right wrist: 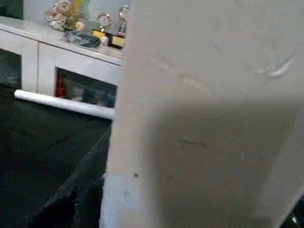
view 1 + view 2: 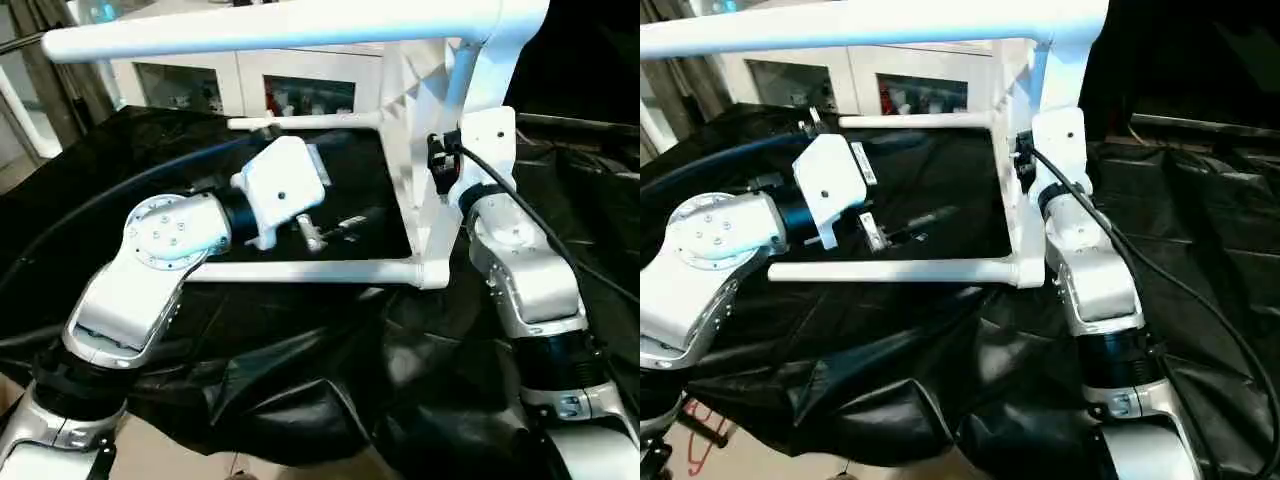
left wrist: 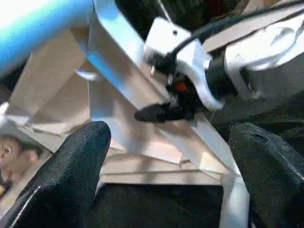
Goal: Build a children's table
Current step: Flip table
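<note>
Left gripper (image 3: 166, 156): black fingers (image 3: 71, 175) spread wide apart.
Tabletop (image 3: 123, 95): ribbed white underside, just ahead.
Right gripper (image 3: 159, 112): dark fingertip against the tabletop's rib.

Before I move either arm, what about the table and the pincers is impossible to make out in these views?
- Right pincer: head views hide its fingers behind the tabletop; whether it grips stays unclear.
- Fourth leg: three legs show; the tabletop may hide another.
- Right wrist view: a close white surface blocks what lies ahead.
- Left pincer: open, holding nothing.
</note>
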{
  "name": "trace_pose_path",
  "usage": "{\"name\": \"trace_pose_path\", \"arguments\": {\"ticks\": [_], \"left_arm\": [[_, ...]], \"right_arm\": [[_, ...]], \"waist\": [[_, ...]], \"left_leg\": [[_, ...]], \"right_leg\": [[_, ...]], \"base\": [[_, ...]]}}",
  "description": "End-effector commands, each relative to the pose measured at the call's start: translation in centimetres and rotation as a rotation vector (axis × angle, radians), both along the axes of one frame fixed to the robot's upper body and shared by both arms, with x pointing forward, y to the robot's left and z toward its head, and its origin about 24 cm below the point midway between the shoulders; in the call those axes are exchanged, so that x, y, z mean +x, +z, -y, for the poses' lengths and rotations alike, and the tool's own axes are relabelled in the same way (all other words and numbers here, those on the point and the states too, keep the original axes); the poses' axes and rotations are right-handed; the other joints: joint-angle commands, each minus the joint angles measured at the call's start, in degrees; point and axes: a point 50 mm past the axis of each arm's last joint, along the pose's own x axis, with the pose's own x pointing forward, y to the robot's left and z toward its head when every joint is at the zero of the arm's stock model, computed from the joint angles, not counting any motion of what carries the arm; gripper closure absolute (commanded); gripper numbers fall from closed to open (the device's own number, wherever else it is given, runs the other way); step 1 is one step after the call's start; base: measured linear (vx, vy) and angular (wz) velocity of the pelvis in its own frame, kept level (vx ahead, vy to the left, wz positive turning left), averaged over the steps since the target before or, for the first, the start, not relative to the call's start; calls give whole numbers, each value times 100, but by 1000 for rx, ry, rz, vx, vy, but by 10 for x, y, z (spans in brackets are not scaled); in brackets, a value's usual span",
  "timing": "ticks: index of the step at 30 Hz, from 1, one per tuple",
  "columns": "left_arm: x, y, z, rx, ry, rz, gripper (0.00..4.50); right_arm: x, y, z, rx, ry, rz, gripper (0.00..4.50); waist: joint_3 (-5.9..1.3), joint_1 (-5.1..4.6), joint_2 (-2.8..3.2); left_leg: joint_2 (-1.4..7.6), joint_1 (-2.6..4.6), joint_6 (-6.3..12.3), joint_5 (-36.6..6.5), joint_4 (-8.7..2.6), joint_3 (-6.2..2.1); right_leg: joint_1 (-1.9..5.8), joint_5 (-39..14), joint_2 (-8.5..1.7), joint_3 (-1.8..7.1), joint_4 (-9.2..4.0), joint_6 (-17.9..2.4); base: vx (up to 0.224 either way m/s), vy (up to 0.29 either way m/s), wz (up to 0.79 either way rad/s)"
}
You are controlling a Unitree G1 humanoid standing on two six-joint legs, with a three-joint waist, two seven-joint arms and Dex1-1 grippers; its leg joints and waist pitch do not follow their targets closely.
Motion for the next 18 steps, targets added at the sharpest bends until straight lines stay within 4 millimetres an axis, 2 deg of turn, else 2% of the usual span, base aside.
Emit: {"name": "trace_pose_path", "arguments": {"ticks": [1, 2, 4, 5, 6, 7, 8, 10, 11, 13, 15, 18], "left_arm": [[-2, 19, 2, -16, -15, 105, 0], [-1, 25, 1, -26, -2, 144, 0], [1, 34, -1, -40, 26, 192, 0], [3, 39, -5, -40, 61, 227, 0], [5, 40, -7, -34, 78, 243, 0], [5, 40, -7, -34, 78, 243, 0], [7, 41, -9, -30, 96, 261, 0], [10, 43, -12, -40, 133, 296, 0], [13, 46, -14, -54, 173, 327, 0], [15, 47, -15, -58, 188, 337, 0], [23, 52, -23, -40, 281, 413, 0], [26, 54, -26, -38, 312, 434, 0]], "right_arm": [[-3, -46, 6, -27, -25, -191, 170], [-3, -46, 4, -19, -17, -183, 155], [-5, -46, 1, -9, 3, -162, 132], [-7, -43, -3, 4, 34, -129, 129], [-8, -41, -5, 13, 50, -109, 123], [-8, -41, -5, 13, 50, -109, 110], [-8, -39, -7, 25, 66, -80, 98], [-10, -33, -11, 48, 94, -24, 86], [-12, -29, -14, 68, 126, 7, 66], [-13, -28, -15, 77, 139, 19, 54], [-15, -30, -19, 66, 171, 30, 42], [-16, -31, -20, 58, 180, 36, 24]], "waist": [[-265, -77, 24], [-266, -88, 27], [-298, -98, -16], [-338, -102, -45], [-353, -107, -39], [-342, -122, -39], [-318, -145, -44], [-321, -189, -34], [-325, -189, -30], [-327, -209, -27], [-326, -227, -7], [-320, -228, -10]], "left_leg": [[-183, 9, -419, -1695, -432, 128], [-183, 8, -429, -1704, -432, 124], [-177, -22, -429, -1598, -425, 122], [-171, -70, -417, -1248, -409, 119], [-171, -96, -382, -921, -375, 132], [-177, -124, -372, -821, -372, 134], [-189, -163, -370, -764, -385, 132], [-185, -143, -350, -833, -362, 149], [-183, -140, -350, -808, -362, 147], [-182, -139, -318, -779, -363, 145], [-179, -122, -283, -825, -355, 147], [-174, -123, -265, -810, -361, 144]], "right_leg": [[157, -2360, -128, 57, -475, -291], [156, -2310, -126, 56, -474, -320], [194, -2003, -125, 54, -445, -391], [246, -1508, -127, 59, -378, -477], [255, -1049, -125, 66, -329, -554], [266, -922, -123, 66, -314, -583], [286, -978, -125, 53, -317, -570], [263, -1176, -124, 70, -339, -530], [264, -1132, -122, 71, -329, -541], [266, -1027, -119, 72, -321, -583], [258, -956, -108, 71, -329, -642], [262, -928, -120, 75, -325, -694]], "base": [[0, 0, 0], [0, 0, 0], [0, 0, 0], [0, 0, 0], [0, 0, 0], [0, 0, 0], [0, 0, 0], [0, 0, 0], [0, 0, 0], [0, 0, 0], [0, 0, 0], [0, 0, 0]]}}
